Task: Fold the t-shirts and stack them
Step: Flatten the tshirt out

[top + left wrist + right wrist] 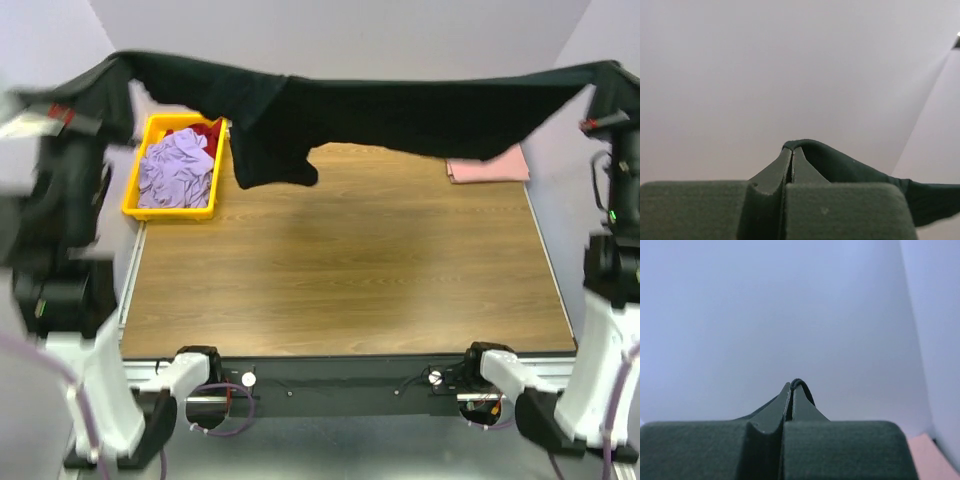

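One black shirt (pixel 400 105) is clamped by the left gripper (pixel 792 149) and right gripper (pixel 791 385) (one pink shirt (pixel 488 166) lies folded) above a wooden table (pixel 340 260).

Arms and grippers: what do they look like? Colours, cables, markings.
The left arm and right arm have white lower links and black upper joints. Thin purple cables loop at the bases. Small red marks sit near each wrist, and a green light glows on the right arm. The left gripper and right gripper have dark grey-green wedge fingers tapering to thin tips.
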`<state>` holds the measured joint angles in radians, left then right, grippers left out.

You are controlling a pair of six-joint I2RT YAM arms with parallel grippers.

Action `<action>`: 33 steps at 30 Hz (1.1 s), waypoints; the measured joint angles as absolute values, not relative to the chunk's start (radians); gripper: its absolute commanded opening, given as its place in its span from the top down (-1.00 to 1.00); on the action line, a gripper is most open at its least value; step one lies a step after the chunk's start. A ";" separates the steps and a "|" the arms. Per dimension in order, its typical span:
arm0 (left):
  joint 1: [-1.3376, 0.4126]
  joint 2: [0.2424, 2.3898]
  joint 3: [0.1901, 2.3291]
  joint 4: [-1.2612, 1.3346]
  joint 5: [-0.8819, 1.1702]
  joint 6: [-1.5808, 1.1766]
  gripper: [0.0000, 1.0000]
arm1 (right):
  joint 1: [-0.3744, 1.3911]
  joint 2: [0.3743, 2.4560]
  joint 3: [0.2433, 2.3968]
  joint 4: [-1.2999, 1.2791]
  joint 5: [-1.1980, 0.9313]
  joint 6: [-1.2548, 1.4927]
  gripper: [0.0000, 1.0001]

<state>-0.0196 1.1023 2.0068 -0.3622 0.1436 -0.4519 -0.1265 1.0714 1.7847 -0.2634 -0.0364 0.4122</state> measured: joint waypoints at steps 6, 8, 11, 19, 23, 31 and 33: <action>-0.020 0.921 2.078 -0.321 0.126 -0.372 1.00 | -0.126 0.888 1.785 -0.267 0.014 0.323 0.99; -0.020 0.900 2.110 -0.315 0.120 -0.350 1.00 | -0.126 0.870 1.785 -0.267 0.019 0.308 0.99; -0.020 0.897 2.132 -0.307 0.120 -0.325 1.00 | -0.126 0.871 1.775 -0.274 0.019 0.290 0.99; -0.022 0.956 1.902 -0.269 0.151 -0.294 1.00 | -0.126 0.944 1.669 -0.290 0.006 0.286 0.99; -0.022 1.066 1.655 -0.183 0.177 -0.289 1.00 | -0.126 1.049 1.546 -0.283 -0.036 0.289 0.99; -0.022 1.589 1.313 -0.054 0.268 -0.303 1.00 | -0.127 1.454 1.219 -0.162 -0.066 0.349 0.99; -0.022 1.714 1.315 -0.041 0.283 -0.310 1.00 | -0.127 1.556 1.177 -0.137 -0.065 0.367 0.99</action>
